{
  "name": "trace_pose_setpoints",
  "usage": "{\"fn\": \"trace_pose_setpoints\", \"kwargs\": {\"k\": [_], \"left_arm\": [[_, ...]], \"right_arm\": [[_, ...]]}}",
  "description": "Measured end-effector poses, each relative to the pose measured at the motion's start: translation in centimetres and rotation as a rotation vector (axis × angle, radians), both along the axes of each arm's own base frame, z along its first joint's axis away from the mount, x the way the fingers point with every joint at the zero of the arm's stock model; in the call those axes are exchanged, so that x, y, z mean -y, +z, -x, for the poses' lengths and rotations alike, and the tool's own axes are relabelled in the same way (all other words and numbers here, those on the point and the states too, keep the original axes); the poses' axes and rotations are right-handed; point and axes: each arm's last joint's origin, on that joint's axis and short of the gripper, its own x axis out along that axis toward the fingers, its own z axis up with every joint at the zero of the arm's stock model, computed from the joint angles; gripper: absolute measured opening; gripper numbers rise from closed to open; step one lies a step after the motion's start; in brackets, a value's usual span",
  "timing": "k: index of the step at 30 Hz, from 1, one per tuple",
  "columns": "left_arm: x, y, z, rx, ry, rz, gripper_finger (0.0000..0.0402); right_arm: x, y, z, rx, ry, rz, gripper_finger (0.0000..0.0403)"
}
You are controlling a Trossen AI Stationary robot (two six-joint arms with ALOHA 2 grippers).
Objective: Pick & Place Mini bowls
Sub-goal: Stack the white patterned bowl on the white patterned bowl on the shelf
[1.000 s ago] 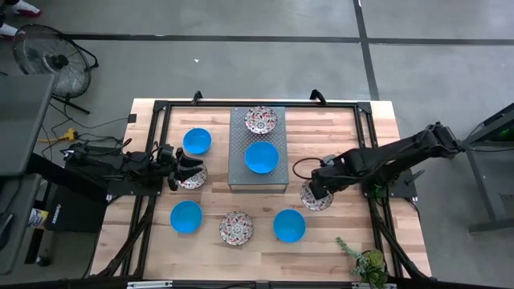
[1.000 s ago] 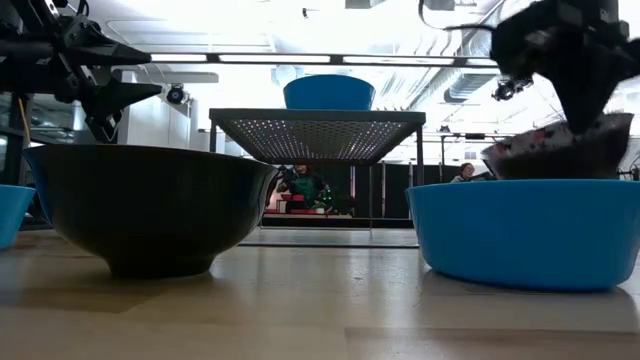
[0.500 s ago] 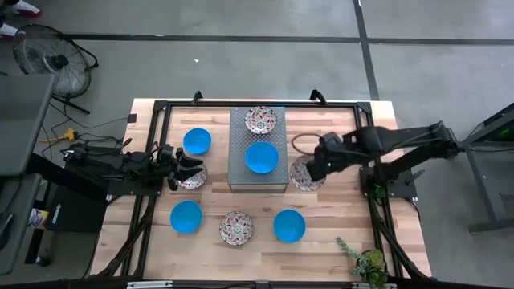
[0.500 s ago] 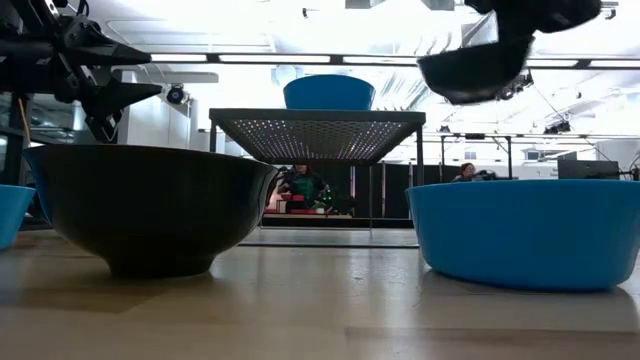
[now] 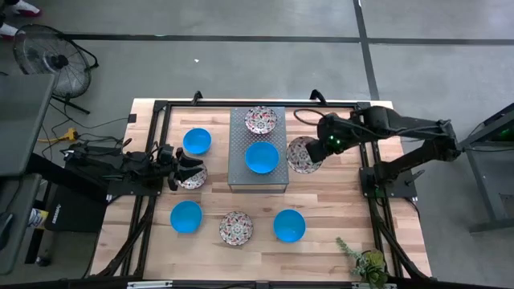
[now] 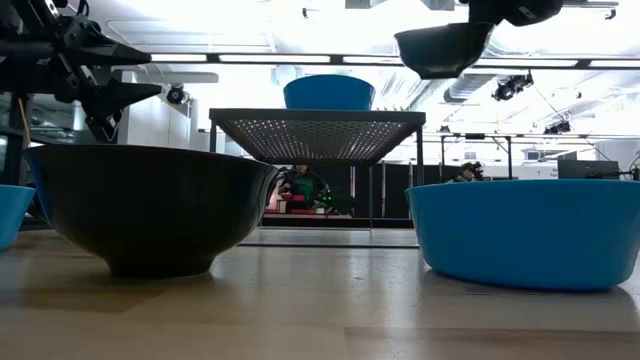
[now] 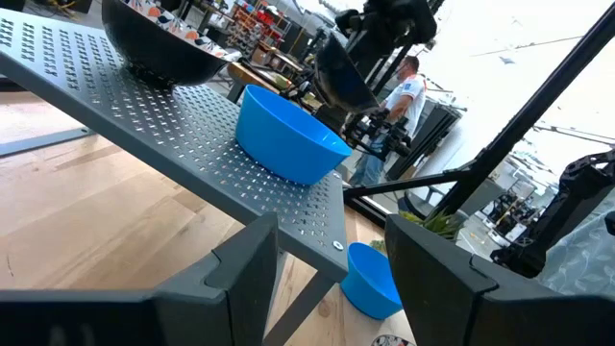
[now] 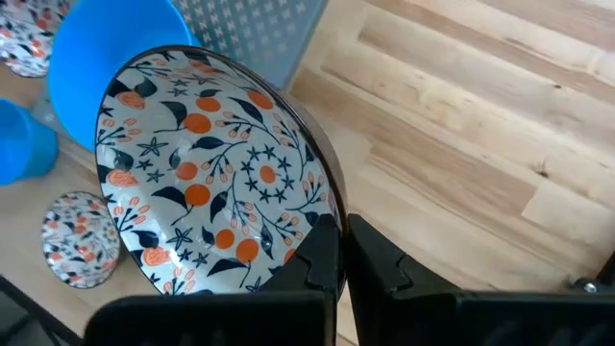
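Note:
My right gripper (image 5: 314, 152) is shut on a floral bowl (image 5: 302, 154) and holds it in the air just right of the grey slab (image 5: 241, 178). In the low view this bowl (image 6: 443, 47) hangs higher than the slab top. One blue bowl (image 5: 262, 157) and one floral bowl (image 5: 261, 120) sit on the slab. On the table rest three blue bowls (image 5: 197, 141) (image 5: 186, 217) (image 5: 289, 225) and two floral bowls (image 5: 236, 228). My left gripper (image 5: 186, 167) is open, raised over the edge of the floral bowl (image 5: 195, 180) left of the slab. My right gripper pinches the floral bowl's rim (image 8: 335, 219), one finger (image 8: 317, 264) inside the bowl and the other finger (image 8: 382, 261) outside it. It comes in from the table's right side. The bowl is lifted clear of table and slab, roughly upright with its opening up.
The slab stands on legs (image 6: 213, 180) above the table. A black frame rail (image 5: 257, 103) borders the work area. A small plant (image 5: 369, 263) sits at the near right corner. A cable loop (image 5: 309, 117) hangs from my right gripper. People (image 7: 408, 91) stand in the room beyond.
My right gripper has lifted the floral bowl off the table's right part and carried it up, toward the far edge and leftward toward the slab. The bowl now hangs clear, above slab height. My left arm has kept still.

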Motion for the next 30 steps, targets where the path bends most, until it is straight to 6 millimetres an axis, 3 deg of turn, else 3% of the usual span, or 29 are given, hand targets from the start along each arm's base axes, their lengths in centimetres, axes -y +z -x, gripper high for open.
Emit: {"fn": "trace_pose_setpoints", "kwargs": {"k": [9, 30], "left_arm": [[0.0, 0.0, 0.0, 0.0, 0.0, 0.0, 0.019], [0.0, 0.0, 0.0, 0.0, 0.0, 0.0, 0.019]], "right_arm": [[2.3, 0.8, -0.5, 0.107, 0.009, -0.048, 0.0], [9.6, -0.3, -6.1, 0.362, 0.005, -0.081, 0.0]]}}
